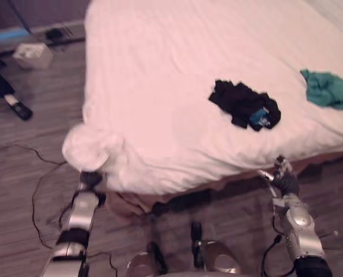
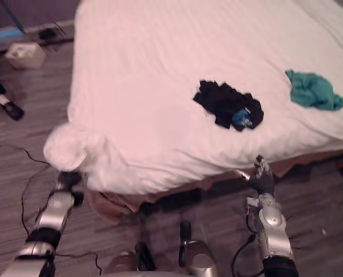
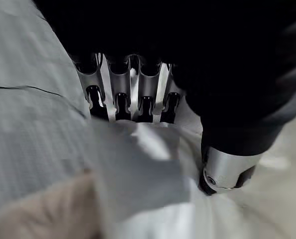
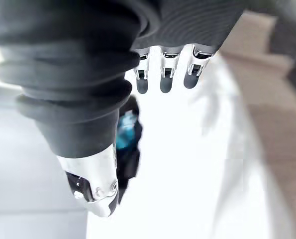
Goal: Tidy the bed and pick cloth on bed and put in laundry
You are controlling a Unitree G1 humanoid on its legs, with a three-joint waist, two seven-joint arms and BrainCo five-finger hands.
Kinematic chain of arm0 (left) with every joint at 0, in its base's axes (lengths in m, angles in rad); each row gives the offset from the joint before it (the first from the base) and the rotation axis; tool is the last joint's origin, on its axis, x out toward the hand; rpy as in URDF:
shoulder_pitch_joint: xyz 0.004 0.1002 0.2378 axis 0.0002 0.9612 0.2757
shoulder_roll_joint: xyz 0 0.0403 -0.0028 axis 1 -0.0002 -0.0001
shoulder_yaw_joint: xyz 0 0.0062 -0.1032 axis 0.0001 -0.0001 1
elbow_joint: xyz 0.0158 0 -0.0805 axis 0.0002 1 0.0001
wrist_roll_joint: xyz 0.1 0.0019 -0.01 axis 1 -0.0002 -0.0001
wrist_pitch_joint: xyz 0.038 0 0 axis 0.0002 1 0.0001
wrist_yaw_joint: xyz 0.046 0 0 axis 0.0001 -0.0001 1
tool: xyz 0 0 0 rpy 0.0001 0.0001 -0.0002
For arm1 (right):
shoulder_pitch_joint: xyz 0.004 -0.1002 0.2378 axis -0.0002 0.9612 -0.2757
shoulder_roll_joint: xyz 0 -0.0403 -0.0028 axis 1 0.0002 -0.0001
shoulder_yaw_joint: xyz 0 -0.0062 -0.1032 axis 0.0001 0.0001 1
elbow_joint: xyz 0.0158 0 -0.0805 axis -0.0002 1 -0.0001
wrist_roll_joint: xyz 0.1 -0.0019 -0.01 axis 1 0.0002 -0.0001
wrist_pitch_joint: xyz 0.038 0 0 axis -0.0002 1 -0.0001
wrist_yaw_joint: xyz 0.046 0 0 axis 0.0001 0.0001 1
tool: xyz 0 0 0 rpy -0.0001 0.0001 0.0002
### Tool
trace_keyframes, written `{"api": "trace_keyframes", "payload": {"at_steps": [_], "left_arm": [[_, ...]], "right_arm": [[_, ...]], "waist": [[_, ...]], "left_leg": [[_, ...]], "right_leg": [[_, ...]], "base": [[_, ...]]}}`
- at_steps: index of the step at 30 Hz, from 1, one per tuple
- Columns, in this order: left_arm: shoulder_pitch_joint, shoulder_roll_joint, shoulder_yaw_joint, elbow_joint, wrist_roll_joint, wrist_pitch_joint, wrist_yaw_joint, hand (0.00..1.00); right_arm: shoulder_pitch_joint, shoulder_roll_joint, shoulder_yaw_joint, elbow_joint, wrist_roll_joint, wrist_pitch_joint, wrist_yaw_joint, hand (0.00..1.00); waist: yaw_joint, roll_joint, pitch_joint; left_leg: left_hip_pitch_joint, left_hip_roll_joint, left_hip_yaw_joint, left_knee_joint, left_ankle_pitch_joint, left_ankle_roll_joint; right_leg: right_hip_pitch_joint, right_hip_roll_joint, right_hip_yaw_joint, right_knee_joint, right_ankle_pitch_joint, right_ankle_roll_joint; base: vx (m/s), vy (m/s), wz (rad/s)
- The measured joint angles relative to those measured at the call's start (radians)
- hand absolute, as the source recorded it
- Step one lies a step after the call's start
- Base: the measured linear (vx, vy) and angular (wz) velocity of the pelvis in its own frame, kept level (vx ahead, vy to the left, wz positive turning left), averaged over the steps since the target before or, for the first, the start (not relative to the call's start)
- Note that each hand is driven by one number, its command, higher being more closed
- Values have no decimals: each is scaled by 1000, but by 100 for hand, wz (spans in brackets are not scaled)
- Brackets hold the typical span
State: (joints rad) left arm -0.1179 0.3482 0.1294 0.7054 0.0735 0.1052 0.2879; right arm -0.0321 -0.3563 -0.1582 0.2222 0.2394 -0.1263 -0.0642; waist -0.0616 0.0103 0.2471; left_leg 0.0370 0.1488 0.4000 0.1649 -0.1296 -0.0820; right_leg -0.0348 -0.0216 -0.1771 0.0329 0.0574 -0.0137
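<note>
I had my left robot hand [image 1: 90, 179] at the near left corner of the bed [image 1: 159, 63], where the white cover [image 1: 91, 148] was bunched into a rounded lump that hung over the edge above the floor [image 1: 38, 150]. From the wrist, my fingers [image 3: 121, 84] were curled down into that white fabric and my thumb [image 3: 226, 172] sat across from them, with a fold of the cover rising between the two, so this robot hand was clamped on the cover.

My right robot hand [image 2: 262, 179] was off the near edge of the bed, over the floor and toward the right. Its fingers [image 4: 161, 74] were straight and loose, the thumb [image 4: 95, 191] stood well apart from them, and nothing was in it.

The black cloth [image 1: 243, 104] lay crumpled on top of the bed, in from the near edge and up from my right robot hand, with a small blue patch showing on its right side. It touched neither robot hand. The teal cloth [image 1: 328, 89] lay crumpled too, further right on the bed and well apart from the black one.

The rest of the cover looked fairly smooth. A pale box [image 1: 33, 55] stood on the floor beyond the bed's left side.
</note>
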Motion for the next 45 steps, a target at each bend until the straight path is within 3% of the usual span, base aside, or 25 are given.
{"api": "trace_keyframes", "payload": {"at_steps": [3,6,8,10,12,14,16,19,22,24,26,30,33,35,36,39,40,43,45], "left_arm": [[145,-70,40,15,-23,-1,22,0],[217,-142,40,74,-77,-3,-1,0],[219,-172,41,109,-152,-6,-36,0],[182,-202,41,131,-195,-15,-76,0],[126,-233,39,157,-220,-56,-92,0],[92,-245,38,198,-220,-83,-89,0],[45,-268,35,211,-219,-99,-58,0],[-36,-298,32,192,-219,-119,-3,0],[-80,-315,32,119,-219,-130,17,0],[-91,-320,32,96,-219,-145,17,0],[-97,-325,32,81,-219,-173,3,0],[-98,-333,31,87,-219,-210,-33,0],[-91,-335,27,103,-218,-234,-76,0],[-71,-333,23,114,-216,-243,-94,0],[-48,-323,5,127,-214,-247,-96,0],[-24,-289,-67,162,-195,-245,-114,0],[-6,-276,-98,181,-194,-239,-112,0],[13,-265,-138,235,-193,-216,-108,0],[32,-266,-150,253,-192,-198,-104,0]], "right_arm": [[-120,-29,57,-51,-57,54,14,100],[-335,-56,152,-28,-53,99,53,100],[-518,-63,220,29,-50,104,72,100],[-763,-60,287,114,-36,108,86,100],[-972,-48,360,220,-6,112,68,100],[-1019,-15,392,278,6,113,58,100],[-1024,24,410,294,36,123,47,100],[-1025,87,425,296,109,153,45,100],[-1025,151,509,295,163,174,57,100],[-1027,184,546,292,193,175,98,100],[-1025,210,612,356,224,180,179,100],[-921,233,683,458,224,178,323,100],[-753,237,737,480,223,176,414,100],[-644,252,766,456,222,162,433,100],[-563,271,783,418,220,133,439,100],[-444,267,780,296,221,68,430,100],[-385,265,761,220,220,37,428,100],[-305,251,707,34,225,-24,418,100],[-292,240,673,-55,259,-28,417,100]], "waist": [[37,1,-28],[81,5,-25],[110,11,20],[146,30,116],[192,56,195],[217,59,197],[221,70,224],[217,85,253],[209,89,278],[204,89,278],[185,89,278],[179,88,277],[159,84,276],[145,70,264],[128,46,238],[91,18,206],[77,-4,157],[69,-37,87],[70,-46,49]], "left_leg": [[4,-16,-48,-28,21,3],[-56,-28,-101,-7,25,8],[-106,-28,-135,38,22,13],[-177,-25,-172,110,17,21],[-294,-31,-208,178,27,38],[-375,-46,-222,203,31,44],[-454,-70,-249,226,43,60],[-567,-99,-256,264,50,69],[-642,-100,-252,298,52,75],[-664,-102,-244,314,52,78],[-670,-104,-239,341,45,82],[-639,-95,-229,357,27,73],[-539,-67,-198,319,25,71],[-449,-44,-153,263,32,61],[-388,-39,-133,203,39,50],[-281,-22,-123,111,63,27],[-247,-16,-110,67,72,21],[-157,-9,-84,0,83,7],[-115,-9,-74,-31,92,9]], "right_leg": [[24,-7,-39,-35,12,2],[9,-18,-75,-48,24,-1],[-15,-24,-103,-25,25,-2],[-79,-35,-129,47,11,-11],[-202,-65,-156,169,-21,-20],[-299,-91,-166,252,-48,-23],[-389,-144,-190,354,-87,-21],[-514,-209,-204,466,-128,-18],[-590,-235,-206,519,-142,-26],[-618,-250,-205,555,-160,-29],[-630,-269,-205,606,-193,-34],[-611,-272,-199,637,-224,-41],[-515,-241,-200,584,-220,-40],[-440,-213,-192,521,-206,-30],[-400,-188,-174,464,-185,-27],[-282,-122,-168,312,-125,-26],[-249,-97,-161,251,-102,-25],[-160,-56,-139,145,-63,-23],[-120,-41,-128,101,-43,-27]], "base": [[-3,10,41],[-91,39,44],[-136,40,42],[-251,42,40],[-255,17,43],[-153,0,48],[-106,8,60],[-83,28,46],[-31,6,19],[5,-32,14],[28,-76,14],[19,-83,-4],[45,-80,-23],[68,-46,-48],[90,-12,-61],[98,1,-47],[116,5,-39],[140,7,-36],[150,15,-22]]}}
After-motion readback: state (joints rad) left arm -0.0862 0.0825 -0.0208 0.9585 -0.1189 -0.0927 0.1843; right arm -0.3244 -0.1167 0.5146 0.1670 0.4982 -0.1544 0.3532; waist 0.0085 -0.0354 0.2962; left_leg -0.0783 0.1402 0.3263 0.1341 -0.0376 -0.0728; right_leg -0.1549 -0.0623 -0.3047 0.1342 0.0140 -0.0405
